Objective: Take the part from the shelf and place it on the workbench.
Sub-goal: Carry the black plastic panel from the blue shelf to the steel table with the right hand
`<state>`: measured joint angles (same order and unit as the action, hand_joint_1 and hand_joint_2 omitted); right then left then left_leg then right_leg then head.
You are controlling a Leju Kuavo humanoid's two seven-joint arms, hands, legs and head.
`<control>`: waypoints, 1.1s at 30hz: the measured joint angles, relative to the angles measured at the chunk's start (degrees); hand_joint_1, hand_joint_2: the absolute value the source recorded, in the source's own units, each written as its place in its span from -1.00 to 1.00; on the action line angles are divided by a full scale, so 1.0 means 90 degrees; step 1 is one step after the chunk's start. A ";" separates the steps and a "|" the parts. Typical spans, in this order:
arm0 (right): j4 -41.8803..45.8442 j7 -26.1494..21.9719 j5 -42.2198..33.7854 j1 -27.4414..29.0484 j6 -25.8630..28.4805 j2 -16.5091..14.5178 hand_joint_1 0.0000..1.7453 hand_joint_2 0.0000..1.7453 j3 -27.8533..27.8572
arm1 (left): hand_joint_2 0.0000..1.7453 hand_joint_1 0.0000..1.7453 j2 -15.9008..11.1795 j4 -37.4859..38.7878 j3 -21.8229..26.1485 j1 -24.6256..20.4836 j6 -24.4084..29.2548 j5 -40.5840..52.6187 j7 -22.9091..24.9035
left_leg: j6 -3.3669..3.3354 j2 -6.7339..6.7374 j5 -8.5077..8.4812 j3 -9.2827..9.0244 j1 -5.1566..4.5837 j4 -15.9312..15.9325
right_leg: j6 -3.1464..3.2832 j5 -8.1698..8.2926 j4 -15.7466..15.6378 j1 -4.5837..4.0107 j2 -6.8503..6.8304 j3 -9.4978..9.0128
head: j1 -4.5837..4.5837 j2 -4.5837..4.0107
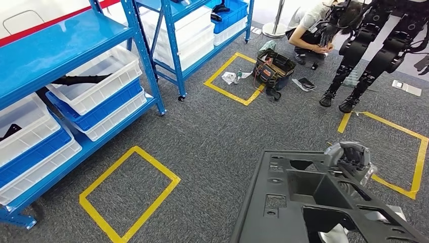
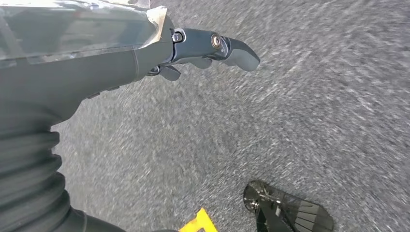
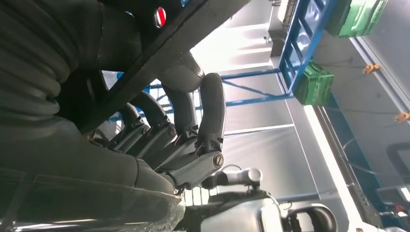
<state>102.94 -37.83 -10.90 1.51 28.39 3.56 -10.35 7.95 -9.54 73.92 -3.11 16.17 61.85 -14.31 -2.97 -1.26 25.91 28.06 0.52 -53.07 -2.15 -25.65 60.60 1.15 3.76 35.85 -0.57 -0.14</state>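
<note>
The part (image 1: 303, 197) is a large black moulded plastic panel with several openings, carried low at the right of the head view above the grey carpet. My right hand (image 1: 350, 158) grips its far edge. In the right wrist view the dark fingers (image 3: 193, 140) curl round the black edge of the part (image 3: 159, 53). My left hand (image 2: 193, 48) hangs over the carpet in the left wrist view, thumb stretched out, with nothing in it.
A blue shelf (image 1: 152, 76) with white and blue bins (image 1: 91, 86) runs along the left. Yellow tape squares (image 1: 129, 195) mark the carpet. Ahead are a tool bag (image 1: 273, 71), a crouching person (image 1: 308, 30) and another robot's black legs (image 1: 364, 55).
</note>
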 joint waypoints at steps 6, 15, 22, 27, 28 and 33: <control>0.0010 0.0000 -0.0001 0.0030 -0.0002 0.0003 1.00 1.00 0.0038 | 1.00 -1.00 0.0038 0.0001 0.0000 0.0006 -0.0002 0.0003 0.0004 | 0.0221 0.0585 0.0039 -0.0008 0.0159 -0.0027 | -0.0329 -0.0327 0.0777 0.0255 -0.0458 0.0254 | 0.0061 0.0000; 0.0080 0.0000 0.0022 0.0083 -0.0001 -0.0008 1.00 1.00 0.0074 | 1.00 -1.00 0.0032 -0.0001 -0.0001 -0.0041 0.0001 0.0019 0.0011 | 0.0598 0.0486 0.0689 0.0245 0.0325 -0.0757 | -0.0107 -0.0111 -0.0117 0.0226 -0.0431 -0.0195 | -0.0020 0.0001; 0.0096 0.0015 0.0034 0.0020 -0.0067 -0.0006 1.00 1.00 0.0115 | 1.00 -1.00 0.0043 0.0001 0.0000 -0.0046 0.0047 0.0030 0.0074 | 0.0061 -0.0038 0.0746 0.0881 -0.0053 -0.1691 | 0.0042 -0.0086 -0.0120 -0.0031 0.0123 -0.0196 | -0.0045 0.0001; 0.0041 0.0016 0.0006 -0.0071 -0.0104 -0.0002 1.00 1.00 0.0171 | 1.00 -1.00 0.0027 -0.0004 -0.0002 -0.0085 0.0076 0.0061 0.0101 | -0.0166 -0.0311 0.0256 0.0437 -0.0219 -0.0661 | 0.0001 -0.0047 -0.0153 -0.0046 0.0492 -0.0158 | -0.0054 0.0001; 0.0038 0.0013 0.0004 -0.0046 -0.0098 0.0002 1.00 1.00 0.0196 | 1.00 -1.00 0.0027 -0.0004 -0.0003 -0.0092 0.0067 0.0069 0.0101 | -0.0149 -0.0228 0.0216 0.0393 -0.0209 -0.0593 | -0.0011 -0.0041 -0.0137 -0.0046 0.0458 -0.0130 | -0.0055 0.0001; 0.0044 0.0002 0.0060 0.0032 -0.0050 0.0002 1.00 1.00 0.0248 | 1.00 -1.00 0.0032 -0.0006 -0.0004 -0.0086 0.0050 0.0090 0.0111 | -0.0129 0.0239 0.0093 0.0298 -0.0158 -0.0366 | -0.0005 -0.0658 0.1265 -0.0058 -0.0299 0.0594 | -0.0007 0.0001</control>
<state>103.34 -37.81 -10.36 1.80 27.94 3.57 -8.12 8.23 -9.60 73.88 -3.88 16.62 62.66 -13.31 -4.13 0.89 26.75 30.74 -0.90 -56.36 -2.20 -31.57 71.98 0.63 1.07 41.20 -0.64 -0.13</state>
